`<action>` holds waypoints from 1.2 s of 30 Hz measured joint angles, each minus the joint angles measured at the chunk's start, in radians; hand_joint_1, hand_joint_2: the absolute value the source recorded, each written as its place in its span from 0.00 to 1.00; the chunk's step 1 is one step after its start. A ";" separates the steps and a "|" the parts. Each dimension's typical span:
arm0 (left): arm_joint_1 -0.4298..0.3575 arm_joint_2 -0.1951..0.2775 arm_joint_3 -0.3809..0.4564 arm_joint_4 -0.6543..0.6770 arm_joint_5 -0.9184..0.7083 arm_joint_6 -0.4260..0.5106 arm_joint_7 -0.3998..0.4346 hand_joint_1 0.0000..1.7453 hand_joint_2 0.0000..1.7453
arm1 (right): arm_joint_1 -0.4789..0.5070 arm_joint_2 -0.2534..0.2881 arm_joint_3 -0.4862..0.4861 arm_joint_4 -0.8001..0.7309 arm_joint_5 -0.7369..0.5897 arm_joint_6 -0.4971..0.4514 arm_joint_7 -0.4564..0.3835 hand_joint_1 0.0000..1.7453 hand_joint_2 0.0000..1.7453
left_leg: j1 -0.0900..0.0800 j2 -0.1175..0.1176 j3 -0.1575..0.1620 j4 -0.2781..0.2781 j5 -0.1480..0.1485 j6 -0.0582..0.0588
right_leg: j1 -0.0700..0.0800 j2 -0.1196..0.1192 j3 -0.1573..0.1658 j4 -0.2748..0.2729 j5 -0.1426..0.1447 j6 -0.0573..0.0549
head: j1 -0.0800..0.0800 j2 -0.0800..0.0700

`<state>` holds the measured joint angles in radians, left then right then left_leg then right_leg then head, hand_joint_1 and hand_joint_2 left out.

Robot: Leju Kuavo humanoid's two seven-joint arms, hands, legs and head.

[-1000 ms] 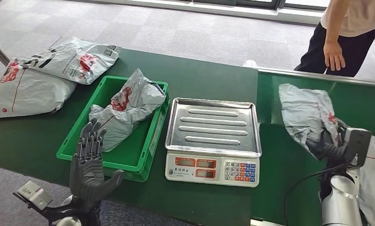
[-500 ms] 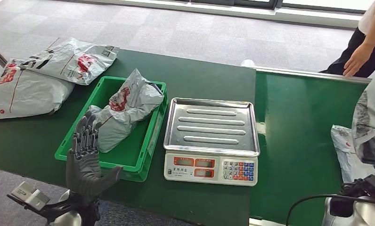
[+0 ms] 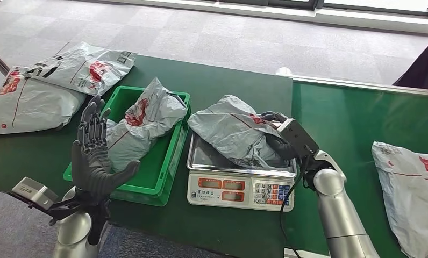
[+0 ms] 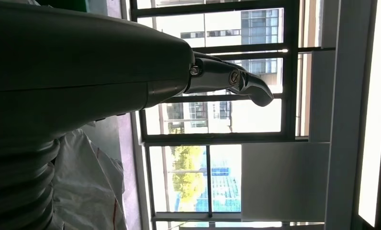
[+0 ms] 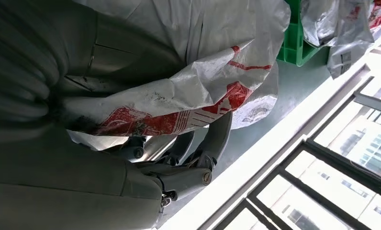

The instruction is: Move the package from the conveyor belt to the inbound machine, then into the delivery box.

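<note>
Package [image 3: 230, 131], a crumpled grey plastic mailer with red print, is gripped by the right hand [image 3: 279, 141], fingers wrapped round its near end, so it rests on the steel tray of the weighing scale [image 3: 241, 188], the inbound machine, presumably to register its weight. Just beyond the package, on the side away from the hand, the green plastic crate [image 3: 169, 161], likely the delivery box, already holds another grey mailer [image 3: 142, 126]. Beside that crate the left hand [image 3: 93, 156] is raised, fingers spread and holding nothing, probably ready to help. Behind the right arm, a further mailer [image 3: 411, 188] lies on the green conveyor belt [image 3: 346, 123].
</note>
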<state>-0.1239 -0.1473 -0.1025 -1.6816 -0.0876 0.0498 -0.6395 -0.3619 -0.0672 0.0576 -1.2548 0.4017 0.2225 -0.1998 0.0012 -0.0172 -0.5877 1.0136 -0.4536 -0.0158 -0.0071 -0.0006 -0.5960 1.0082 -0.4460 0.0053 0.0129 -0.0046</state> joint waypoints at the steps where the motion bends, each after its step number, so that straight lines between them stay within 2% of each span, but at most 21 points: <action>1: -0.005 0.002 0.000 0.003 -0.002 0.002 0.001 0.00 1.00 | -0.012 -0.003 0.014 0.017 -0.001 0.016 0.003 1.00 1.00 | 0.000 0.000 -0.001 0.000 0.000 0.000 | 0.000 0.001 -0.001 0.000 0.000 0.000 | 0.000 0.000; 6: -0.064 0.021 0.014 0.033 -0.004 0.024 0.033 0.00 1.00 | -0.122 0.006 0.116 0.169 0.015 0.101 -0.005 1.00 1.00 | 0.000 0.002 -0.002 0.000 0.001 -0.001 | 0.000 0.003 -0.004 0.000 0.002 -0.002 | 0.000 0.000; 11: -0.125 0.039 0.035 0.082 0.004 0.025 0.060 0.00 1.00 | -0.197 0.030 0.218 0.294 0.045 0.115 -0.032 1.00 1.00 | 0.001 0.002 -0.002 0.000 0.003 -0.002 | 0.001 0.003 -0.005 0.001 0.004 -0.003 | 0.000 0.000; 15: -0.145 0.043 0.040 0.104 0.002 0.024 0.067 0.00 1.00 | -0.216 0.032 0.263 0.341 0.055 0.125 -0.073 1.00 1.00 | 0.002 0.003 -0.003 0.000 0.003 -0.002 | 0.002 0.003 -0.005 0.001 0.004 -0.003 | 0.000 0.000; 16: -0.148 0.044 0.040 0.108 0.000 0.022 0.071 0.00 1.00 | -0.217 0.031 0.270 0.348 0.051 0.134 -0.086 0.79 1.00 | 0.002 0.003 -0.003 0.000 0.003 -0.002 | 0.002 0.003 -0.005 0.001 0.004 -0.003 | 0.000 0.000; 19: -0.166 0.047 0.040 0.129 -0.009 0.014 0.089 0.00 1.00 | -0.217 0.028 0.288 0.360 0.032 0.169 -0.129 0.04 1.00 | 0.002 0.003 -0.003 0.000 0.003 -0.002 | 0.002 0.003 -0.006 0.001 0.004 -0.003 | 0.000 0.000; 20: -0.175 0.048 0.040 0.139 -0.017 0.012 0.098 0.00 1.00 | -0.216 0.028 0.294 0.362 0.027 0.176 -0.138 0.00 1.00 | 0.002 0.003 -0.003 0.000 0.003 -0.002 | 0.002 0.003 -0.006 0.001 0.004 -0.003 | 0.000 0.000; 25: -0.191 0.049 0.039 0.161 -0.036 0.010 0.120 0.00 1.00 | -0.213 0.028 0.304 0.364 0.020 0.185 -0.146 0.00 1.00 | 0.002 0.003 -0.003 0.000 0.003 -0.002 | 0.002 0.003 -0.006 0.001 0.004 -0.003 | 0.000 0.000; 30: -0.238 0.050 0.012 0.234 -0.090 0.003 0.168 0.00 1.00 | -0.194 0.027 0.321 0.364 -0.001 0.192 -0.147 0.00 1.00 | 0.002 0.006 -0.003 0.000 0.003 -0.002 | 0.002 0.005 -0.007 0.001 0.004 -0.004 | 0.000 0.000; 36: -0.279 0.052 -0.013 0.263 -0.141 0.000 0.257 0.00 1.00 | -0.191 0.008 0.324 0.340 -0.015 0.180 -0.117 0.00 1.00 | 0.002 0.006 -0.003 0.000 0.003 -0.002 | 0.002 0.005 -0.007 0.001 0.005 -0.004 | 0.000 0.000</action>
<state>-0.4024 -0.0949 -0.1152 -1.4189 -0.2284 0.0496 -0.3827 -0.5534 -0.0591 0.3814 -0.9145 0.3864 0.4028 -0.3173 0.0027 -0.0114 -0.5910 1.0139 -0.4508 -0.0180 -0.0055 0.0048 -0.6034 1.0089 -0.4411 0.0014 0.0127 -0.0046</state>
